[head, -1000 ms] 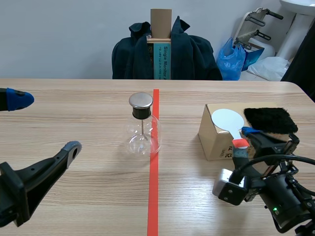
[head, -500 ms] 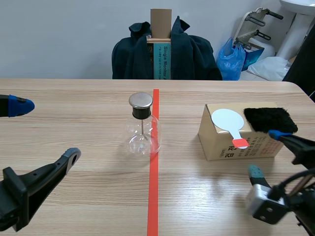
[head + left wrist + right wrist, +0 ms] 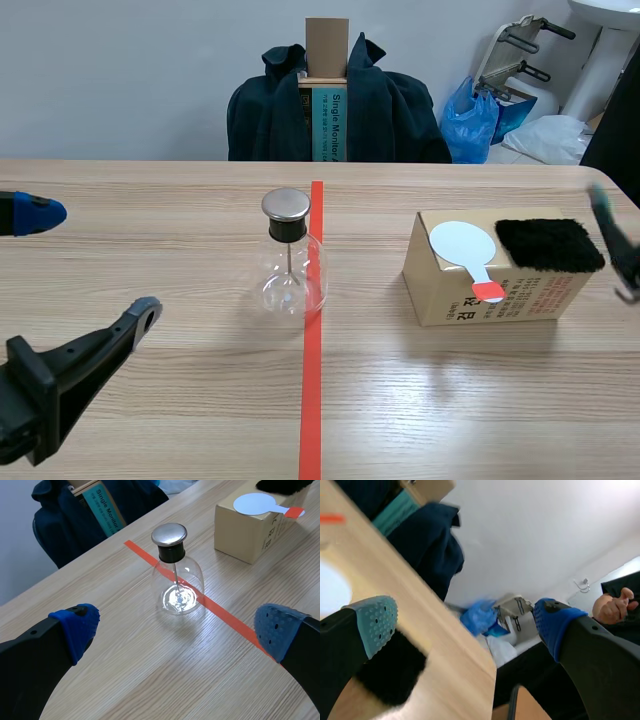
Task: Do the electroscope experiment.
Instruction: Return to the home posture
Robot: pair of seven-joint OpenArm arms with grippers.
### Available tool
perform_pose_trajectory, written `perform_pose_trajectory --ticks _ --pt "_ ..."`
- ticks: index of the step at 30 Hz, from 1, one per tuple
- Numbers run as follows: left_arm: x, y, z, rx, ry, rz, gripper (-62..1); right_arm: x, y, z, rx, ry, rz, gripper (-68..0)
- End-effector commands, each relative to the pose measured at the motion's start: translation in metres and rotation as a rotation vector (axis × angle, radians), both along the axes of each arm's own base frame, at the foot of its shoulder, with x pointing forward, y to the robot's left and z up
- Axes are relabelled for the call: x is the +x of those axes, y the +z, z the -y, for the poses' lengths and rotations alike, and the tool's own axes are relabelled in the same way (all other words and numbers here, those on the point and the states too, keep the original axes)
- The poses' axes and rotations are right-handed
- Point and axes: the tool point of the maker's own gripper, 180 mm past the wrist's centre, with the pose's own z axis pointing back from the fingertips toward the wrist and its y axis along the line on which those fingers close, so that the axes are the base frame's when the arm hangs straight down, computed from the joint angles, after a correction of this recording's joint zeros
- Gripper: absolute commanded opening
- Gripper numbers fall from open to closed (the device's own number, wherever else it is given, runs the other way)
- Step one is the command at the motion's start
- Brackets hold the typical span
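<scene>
Right arm has swung up and away. A second ago the right gripper (image 3: 464,620) sat low, just short of the box (image 3: 500,295) and close to the paddle (image 3: 465,245) handle; now only a sliver of it shows at the table's far right. Its fingers are spread wide, holding nothing, tipped toward the wall, with the black fur piece (image 3: 548,243) under one finger. Paddle and fur lie untouched on the box. Left gripper (image 3: 176,627) has barely shifted, spread wide and empty. The glass flask (image 3: 176,575) stands ahead of it, centred between its fingers. Judgement: no charging has begun; the right arm is likely repositioning for a pickup.
</scene>
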Motion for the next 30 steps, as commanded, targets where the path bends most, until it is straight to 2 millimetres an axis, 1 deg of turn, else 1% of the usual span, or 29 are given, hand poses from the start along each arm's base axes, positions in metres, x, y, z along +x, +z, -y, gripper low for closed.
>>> perform_pose_trajectory --ticks 1,4,6,9,13,15,19,21,27,30 --pt "0.0 0.004 0.002 -0.023 0.004 0.014 1.4 0.013 0.029 -0.004 0.079 -0.023 0.053 -12.1" --pt "0.0 0.002 0.002 0.014 -0.007 0.028 1.4 0.026 0.044 -0.005 0.225 -0.089 0.013 -12.2" --pt "-0.001 0.001 0.002 0.042 -0.017 0.037 1.4 0.031 0.047 -0.008 0.291 -0.121 -0.024 -12.2" --pt "-0.002 -0.002 0.002 0.076 -0.026 0.041 1.4 0.034 0.046 -0.016 0.34 -0.134 -0.073 -12.2" --pt "-0.001 -0.003 0.001 0.091 -0.026 0.045 1.4 0.031 0.048 -0.041 0.36 -0.061 -0.133 -12.2" --pt "-0.001 -0.004 0.001 0.094 -0.025 0.041 1.4 0.028 0.047 -0.057 0.34 -0.004 -0.17 -12.2" --pt "-0.002 -0.007 -0.001 0.106 -0.02 0.026 1.4 0.017 0.044 -0.091 0.257 0.134 -0.219 -12.2" --pt "-0.002 -0.009 -0.001 0.112 -0.017 0.018 1.4 0.013 0.042 -0.1 0.244 0.167 -0.241 -12.2" --pt "-0.002 -0.009 -0.002 0.113 -0.017 0.016 1.4 0.007 0.021 -0.112 0.214 0.195 -0.335 -12.1" --pt "-0.002 -0.009 -0.002 0.114 -0.017 0.015 1.4 0.009 0.011 -0.111 0.23 0.147 -0.366 -12.1"
